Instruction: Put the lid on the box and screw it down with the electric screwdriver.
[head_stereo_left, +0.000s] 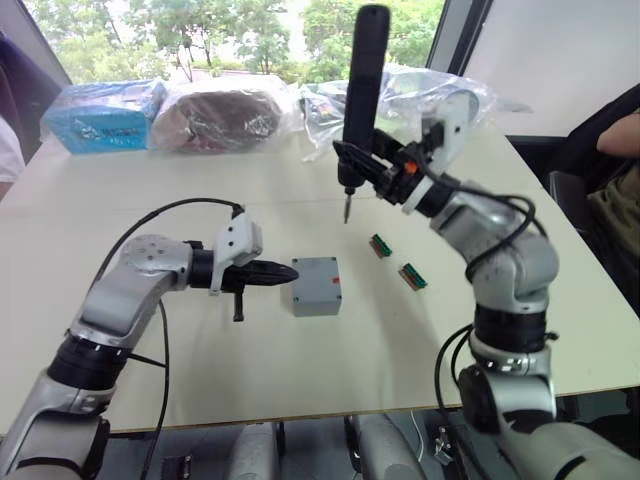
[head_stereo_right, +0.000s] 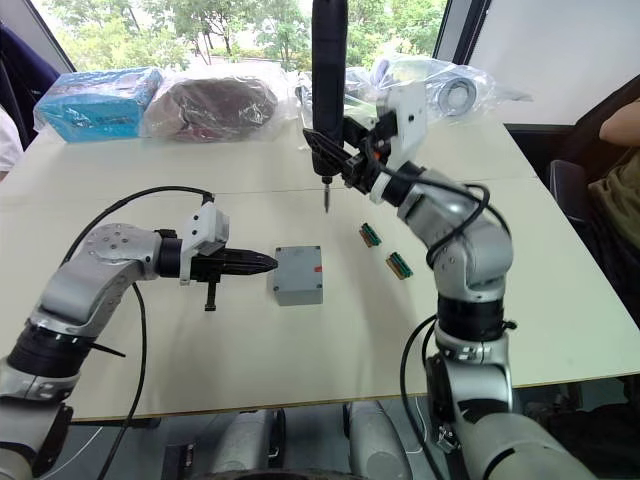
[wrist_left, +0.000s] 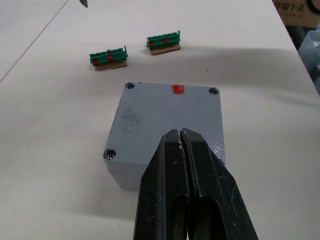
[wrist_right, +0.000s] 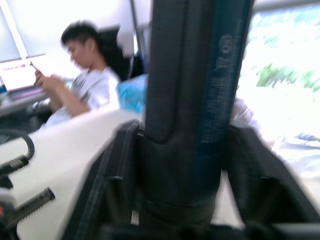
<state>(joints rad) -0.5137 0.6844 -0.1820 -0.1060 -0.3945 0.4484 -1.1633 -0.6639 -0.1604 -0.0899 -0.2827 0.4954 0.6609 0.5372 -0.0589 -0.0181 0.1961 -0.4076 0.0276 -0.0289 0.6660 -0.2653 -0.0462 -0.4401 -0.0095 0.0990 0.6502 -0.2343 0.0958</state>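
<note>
A: Where does the box stand, and is it covered?

B: It sits near the middle of the white table with the lid already on top, flush to its edges, the red mark at one side. Three corner holes show in the left wrist view; whether screws sit in them cannot be told.

A: And the arms?

B: The left gripper has its fingers pressed together, holding nothing, its tip at the box's left edge, on or just above the lid. The right gripper is clamped around the electric screwdriver, which stands upright with its bit hanging above the table, behind the box and clear of it.

A: What could go wrong?

B: The bit has to travel over and drop into a small corner hole. If it lands off-centre it could skid across the lid or nudge the box sideways, since only a fingertip steadies it. The left fingers also lie close to the near corners, so the tool might strike them.

A: The surroundings?

B: Two green connector blocks lie to the box's right. Plastic-wrapped bundles and a blue packet line the far edge beneath a window, and a seated person is in the room.
</note>
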